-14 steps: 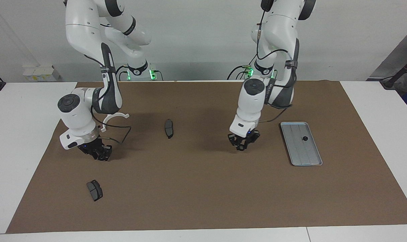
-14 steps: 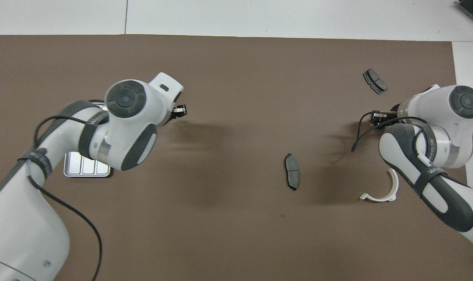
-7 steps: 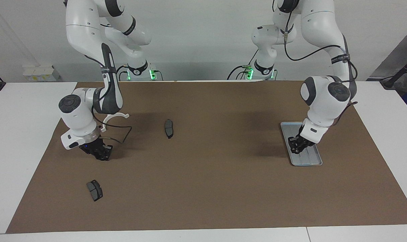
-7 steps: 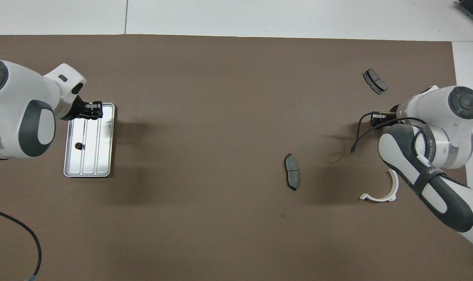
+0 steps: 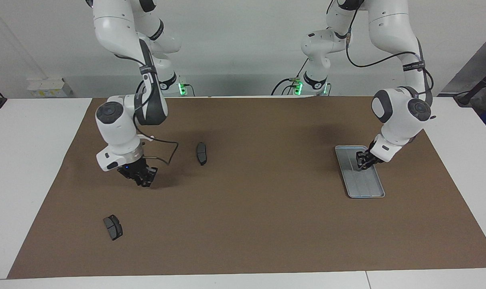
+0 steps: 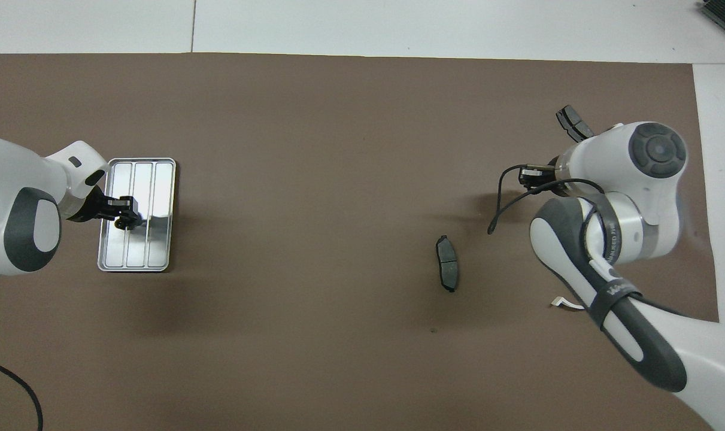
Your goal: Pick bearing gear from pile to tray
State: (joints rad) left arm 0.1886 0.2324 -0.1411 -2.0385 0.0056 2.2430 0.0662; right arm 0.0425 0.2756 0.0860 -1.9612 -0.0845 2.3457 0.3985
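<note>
Bearing gear (image 6: 121,224): small dark round speck on the tray (image 6: 158,239) floor, about mid-length, in the lane nearest the left arm's edge of the surface. Sits right at the tip of the left pincer (image 6: 123,209), so no travel needed; hidden under it in the facing view. Round part, no long axis to align. Tray long axis runs from nearer to farther from the robots, at the left arm's end of the mat. Left pincer (image 5: 363,162) low over the tray (image 5: 359,188); spread; cannot tell whether gripping the gear or clear of it. Right pincer (image 5: 143,180) low over bare mat at the right arm's end, well apart from the tray; state cannot tell, nothing visibly pinched. No loose gear visible anywhere on the mat. Pile leftovers: one brake pad (image 5: 202,153) mid-mat, second brake pad (image 5: 113,227) farther from the robots, white half-ring (image 6: 563,303) mostly hidden under the right arm. Brown mat (image 5: 247,220) on white surface (image 5: 26,160); plain pale wall past the arm bases.
</note>
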